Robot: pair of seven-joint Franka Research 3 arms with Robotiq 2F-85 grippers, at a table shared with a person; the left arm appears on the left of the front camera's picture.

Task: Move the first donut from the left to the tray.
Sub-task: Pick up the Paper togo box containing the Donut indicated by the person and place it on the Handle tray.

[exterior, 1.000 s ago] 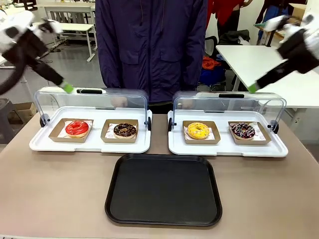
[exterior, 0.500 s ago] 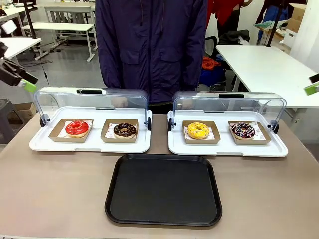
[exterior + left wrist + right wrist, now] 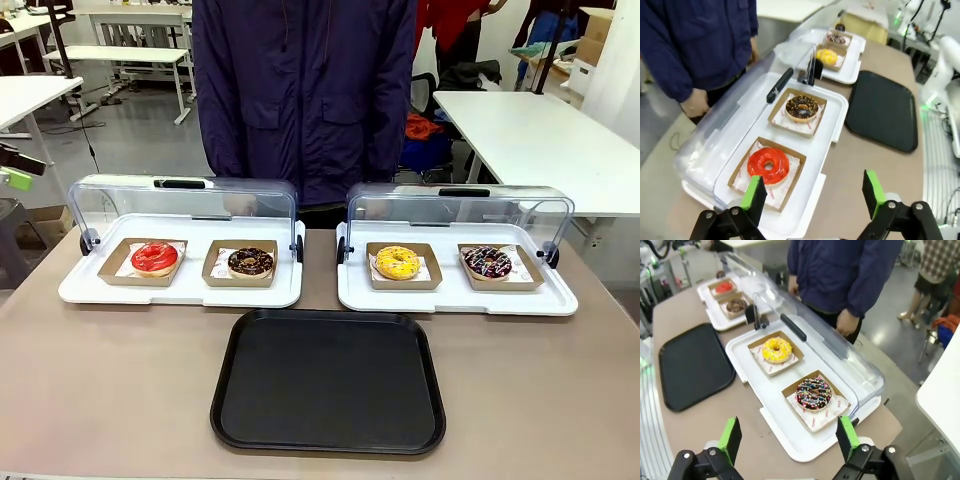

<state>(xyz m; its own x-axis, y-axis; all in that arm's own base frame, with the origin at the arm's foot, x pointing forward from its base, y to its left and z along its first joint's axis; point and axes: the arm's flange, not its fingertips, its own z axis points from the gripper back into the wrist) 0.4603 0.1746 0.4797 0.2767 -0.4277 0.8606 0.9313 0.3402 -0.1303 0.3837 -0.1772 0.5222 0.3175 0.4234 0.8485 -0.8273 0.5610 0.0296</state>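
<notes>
The red-glazed donut (image 3: 154, 257) lies in its brown cardboard holder at the left end of the left white tray (image 3: 180, 293), whose clear lid is raised. The black tray (image 3: 328, 380) lies bare at the table's front middle. My left gripper (image 3: 814, 196) hangs open high above the table's left end, with the red donut (image 3: 768, 165) just beyond its fingers and well below them. One green fingertip (image 3: 14, 180) pokes in at the front view's left edge. My right gripper (image 3: 789, 439) is open above the table's right end.
A chocolate donut (image 3: 250, 262) sits beside the red one. The right white tray (image 3: 455, 297), lid also raised, holds a yellow donut (image 3: 398, 262) and a sprinkled chocolate donut (image 3: 488, 262). A person in a dark blue jacket (image 3: 305, 90) stands at the far side, hands behind the lids.
Both arms have drawn back outward from the lids. The right arm has left the front view and the left shows just a fingertip at the edge. The donuts have not moved.
</notes>
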